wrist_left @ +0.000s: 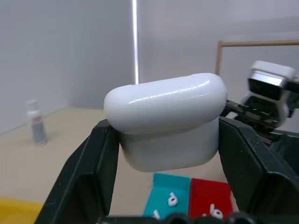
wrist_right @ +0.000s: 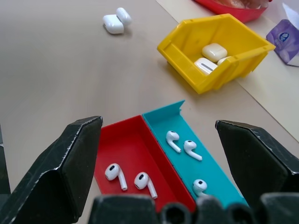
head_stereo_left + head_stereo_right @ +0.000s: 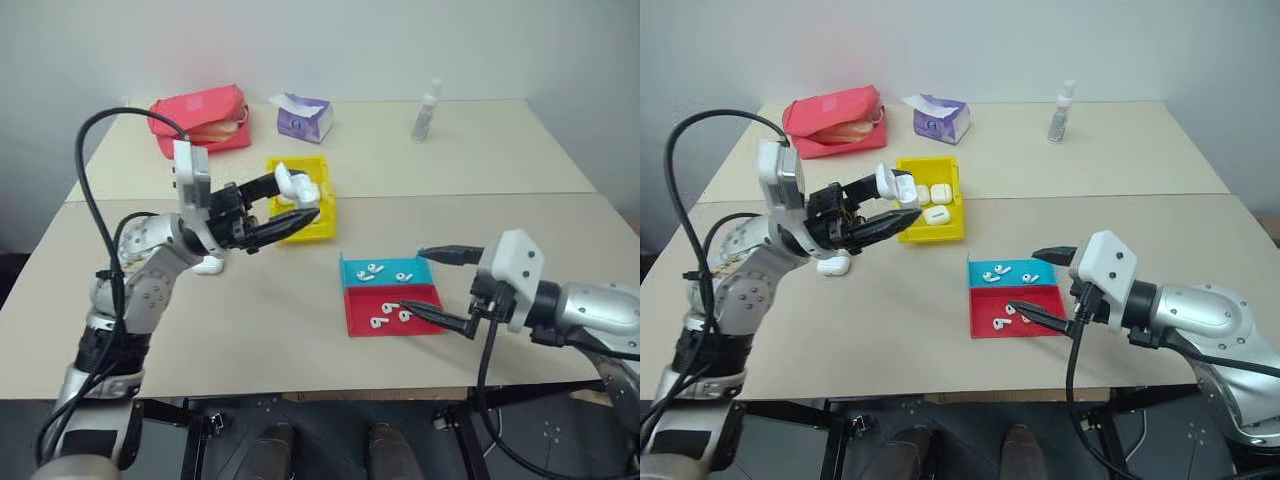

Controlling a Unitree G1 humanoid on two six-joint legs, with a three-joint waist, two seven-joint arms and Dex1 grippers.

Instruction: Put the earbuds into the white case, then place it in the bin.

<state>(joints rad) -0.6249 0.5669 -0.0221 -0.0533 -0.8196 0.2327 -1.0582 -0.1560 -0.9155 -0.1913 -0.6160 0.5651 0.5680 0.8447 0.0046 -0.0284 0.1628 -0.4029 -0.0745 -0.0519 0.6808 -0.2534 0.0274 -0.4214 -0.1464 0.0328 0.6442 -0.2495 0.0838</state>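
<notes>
Left pincer (image 3: pixel 883 206) clamps white case (image 1: pixel 166 122), hiding bin (image 3: pixel 322 228) contents; right pincer (image 2: pixel 163 163) spread, empty.

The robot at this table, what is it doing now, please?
The left pincer holds a white case in the air near the yellow bin, which already contains cases. Another case lies open on the table. The right pincer is open over the red-and-teal tray, where several earbuds lie loose. It has not picked one up yet.
</notes>
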